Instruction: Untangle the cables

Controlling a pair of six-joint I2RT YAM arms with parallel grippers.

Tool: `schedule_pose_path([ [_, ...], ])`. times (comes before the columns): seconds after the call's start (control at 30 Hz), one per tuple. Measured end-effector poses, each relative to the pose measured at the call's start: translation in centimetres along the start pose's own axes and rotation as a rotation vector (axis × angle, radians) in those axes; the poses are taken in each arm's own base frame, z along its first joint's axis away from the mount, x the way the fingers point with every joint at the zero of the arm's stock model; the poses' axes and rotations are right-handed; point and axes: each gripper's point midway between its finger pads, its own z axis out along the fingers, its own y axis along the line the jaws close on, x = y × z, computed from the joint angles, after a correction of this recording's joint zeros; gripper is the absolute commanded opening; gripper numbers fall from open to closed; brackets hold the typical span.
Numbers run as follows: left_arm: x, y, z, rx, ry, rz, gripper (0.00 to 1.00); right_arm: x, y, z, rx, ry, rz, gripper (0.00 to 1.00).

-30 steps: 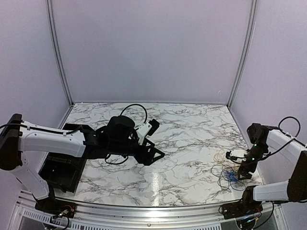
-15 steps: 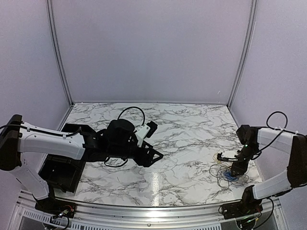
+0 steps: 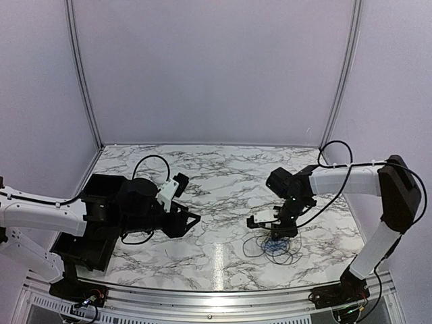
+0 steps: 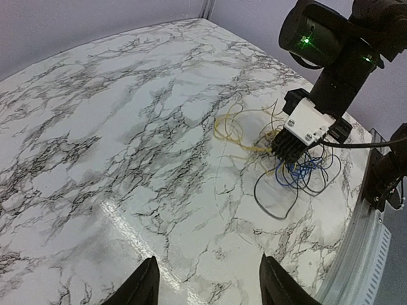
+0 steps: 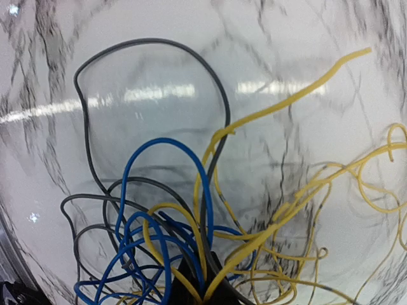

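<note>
Beneath the right gripper (image 4: 283, 152), three-coloured cables (image 5: 184, 235) (yellow, blue, black).

The left arm (image 3: 40, 212) hovers above the table with its left fingers (image 4: 145, 289) spread apart, while the right arm (image 3: 337, 179) bends inward, wrist down, right fingers (image 5: 191, 286) pinched on the cables (image 5: 166, 140).

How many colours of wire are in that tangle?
3, in the right wrist view: yellow wire right, blue wire low centre, black wire upper left. More may hide.
</note>
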Motion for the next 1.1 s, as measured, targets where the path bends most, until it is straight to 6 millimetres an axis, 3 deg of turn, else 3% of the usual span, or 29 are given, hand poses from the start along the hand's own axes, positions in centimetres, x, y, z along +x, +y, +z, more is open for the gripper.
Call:
schedule_pose_path([
  [0.1, -0.1, 1.1, -1.2, -0.048, -0.027, -0.007, 0.55, -5.4, 1.0, -0.2, -0.026, -0.059, -0.118, 0.06],
  [0.23, -0.7, 2.9, -2.9, -0.123, -0.073, -0.019, 0.62, -11.6, 2.9, -1.1, -0.079, -0.139, -0.233, 0.33],
  [0.33, -1.0, 3.7, -3.6, -0.158, -0.095, -0.031, 0.68, -13.7, 3.7, -2.2, -0.093, -0.187, -0.268, 0.53],
  [0.53, 0.1, 4.1, -3.0, -0.173, -0.059, -0.055, 0.68, -12.1, 2.9, -5.8, -0.063, -0.248, -0.216, 0.57],
  [0.77, 3.9, 4.4, 0.0, -0.173, 0.08, -0.049, 0.63, -9.4, -1.8, -12.0, 0.073, -0.515, -0.021, 0.54],
  [0.87, 4.5, 4.3, 1.5, -0.162, 0.125, -0.047, 0.59, -8.9, -3.1, -12.5, 0.083, -0.606, 0.045, 0.51],
  [1.1, 4.0, 5.1, 5.1, -0.14, 0.171, -0.064, 0.55, -7.4, -4.7, -9.6, 0.046, -0.663, 0.15, 0.51],
])
